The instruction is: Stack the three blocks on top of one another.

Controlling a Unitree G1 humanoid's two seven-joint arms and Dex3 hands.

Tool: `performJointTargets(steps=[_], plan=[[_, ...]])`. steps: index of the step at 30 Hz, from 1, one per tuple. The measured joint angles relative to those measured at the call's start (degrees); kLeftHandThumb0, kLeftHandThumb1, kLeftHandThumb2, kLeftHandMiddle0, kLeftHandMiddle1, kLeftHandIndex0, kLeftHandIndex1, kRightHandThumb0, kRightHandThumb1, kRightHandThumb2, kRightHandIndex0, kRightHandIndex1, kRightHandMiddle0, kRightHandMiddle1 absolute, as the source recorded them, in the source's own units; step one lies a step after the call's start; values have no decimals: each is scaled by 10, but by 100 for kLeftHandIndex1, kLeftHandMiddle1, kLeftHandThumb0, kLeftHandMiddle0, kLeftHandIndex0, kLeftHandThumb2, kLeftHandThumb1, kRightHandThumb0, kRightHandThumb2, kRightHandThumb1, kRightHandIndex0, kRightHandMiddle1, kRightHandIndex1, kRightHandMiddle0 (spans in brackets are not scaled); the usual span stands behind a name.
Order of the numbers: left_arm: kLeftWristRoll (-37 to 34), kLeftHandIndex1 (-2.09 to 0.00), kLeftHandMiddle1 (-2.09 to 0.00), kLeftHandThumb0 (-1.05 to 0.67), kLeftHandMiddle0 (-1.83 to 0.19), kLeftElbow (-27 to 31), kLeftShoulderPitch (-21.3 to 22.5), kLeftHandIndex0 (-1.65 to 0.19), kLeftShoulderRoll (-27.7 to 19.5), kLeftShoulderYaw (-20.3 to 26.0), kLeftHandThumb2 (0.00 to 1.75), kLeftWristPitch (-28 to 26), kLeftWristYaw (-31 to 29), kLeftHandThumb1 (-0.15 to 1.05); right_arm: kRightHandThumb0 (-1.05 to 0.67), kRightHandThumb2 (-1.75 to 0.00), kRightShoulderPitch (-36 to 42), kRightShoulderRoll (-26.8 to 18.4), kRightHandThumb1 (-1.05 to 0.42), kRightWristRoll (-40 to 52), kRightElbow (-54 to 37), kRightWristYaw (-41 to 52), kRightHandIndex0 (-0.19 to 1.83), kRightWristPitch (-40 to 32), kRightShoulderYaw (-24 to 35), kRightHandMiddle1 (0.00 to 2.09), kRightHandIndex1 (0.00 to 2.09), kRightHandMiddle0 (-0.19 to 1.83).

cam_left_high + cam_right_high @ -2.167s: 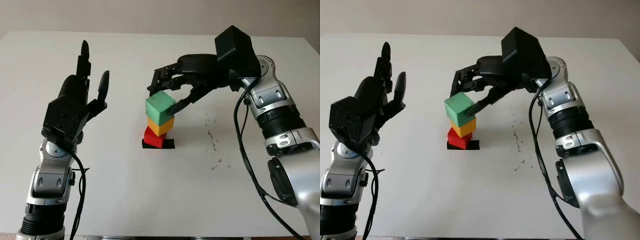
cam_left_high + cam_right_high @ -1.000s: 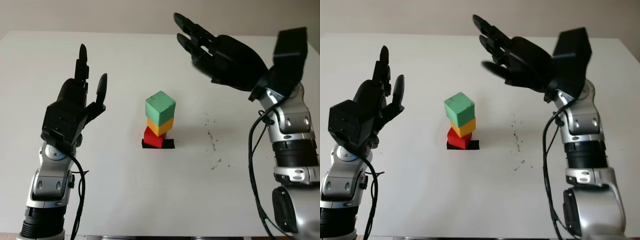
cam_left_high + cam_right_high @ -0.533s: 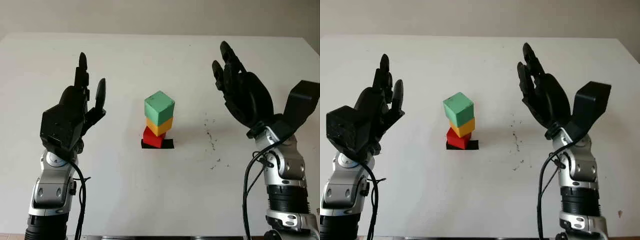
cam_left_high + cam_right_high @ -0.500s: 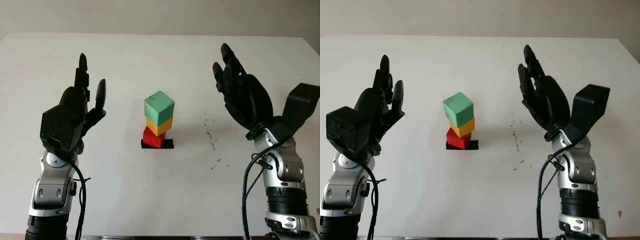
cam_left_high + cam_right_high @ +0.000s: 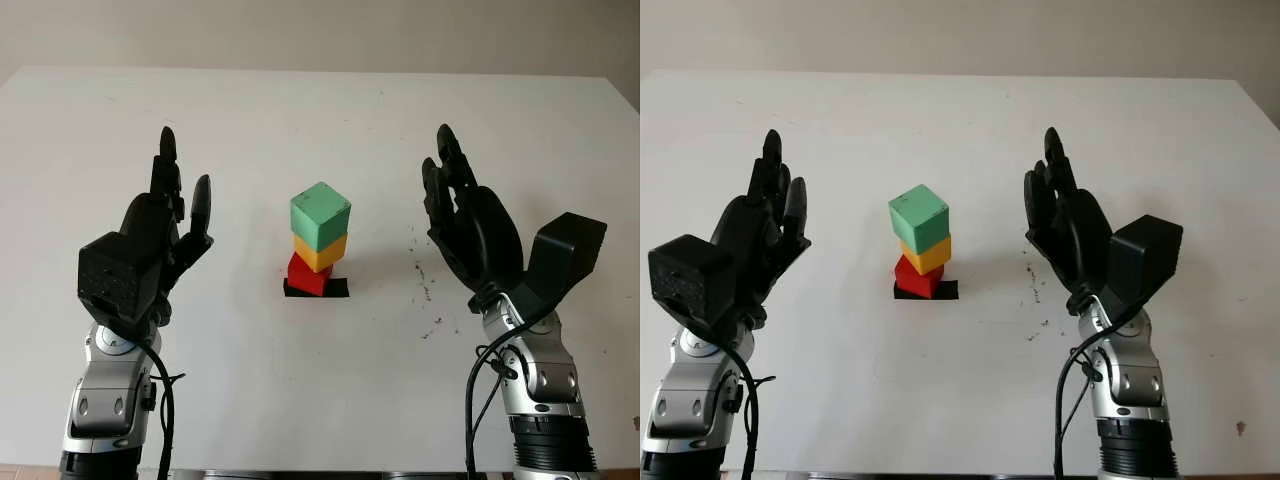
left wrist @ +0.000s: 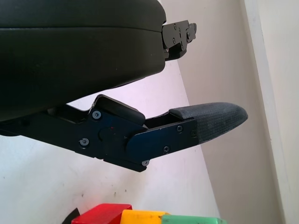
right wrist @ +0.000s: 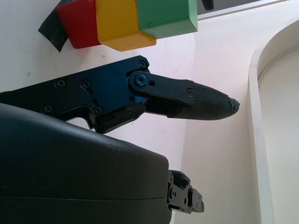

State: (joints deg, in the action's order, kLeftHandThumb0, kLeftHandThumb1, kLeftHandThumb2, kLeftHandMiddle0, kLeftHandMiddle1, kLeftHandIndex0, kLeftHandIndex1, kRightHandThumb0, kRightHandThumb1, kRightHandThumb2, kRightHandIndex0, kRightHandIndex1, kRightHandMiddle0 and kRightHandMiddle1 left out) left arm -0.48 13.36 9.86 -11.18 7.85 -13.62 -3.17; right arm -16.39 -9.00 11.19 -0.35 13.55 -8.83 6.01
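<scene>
- Centre frame: green block (image 5: pixel 320 214) tops yellow block (image 5: pixel 320 252) and red block (image 5: pixel 308 274), on a black patch (image 5: pixel 336 288).
- Left hand (image 5: pixel 150 235) at left and right hand (image 5: pixel 470 228) at right, both released, holding nothing.
- The right wrist view shows the blocks' (image 7: pixel 126 21) sides.

The table (image 5: pixel 320 400) has a smooth, matt white surface, marked with small dark specks (image 5: pixel 425 290) to the right of the stack. The green block (image 5: pixel 320 215), yellow block (image 5: pixel 320 252) and red block (image 5: pixel 308 274) look like painted solid pieces with a soft, low sheen and slightly rounded edges. Under them lies a flat patch of matt black tape (image 5: pixel 337 288). The left hand (image 5: pixel 140 245) and right hand (image 5: pixel 470 235) have black plastic shells with a dull gloss. Their fingers (image 7: pixel 205 101) end in finely textured, rubber-like pads, joined by dark metal links with small screws. The forearms (image 5: pixel 105 400) are brushed silvery metal.
</scene>
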Motion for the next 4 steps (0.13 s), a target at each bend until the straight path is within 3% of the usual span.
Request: performJointTargets(steps=[4], plan=[[-6,0,0,-81,19,3,-1,19,1,0,69,0,-1,105,-81,-64,1,1,-105,1,0,-1,-19,0,-4,0,0,-19]])
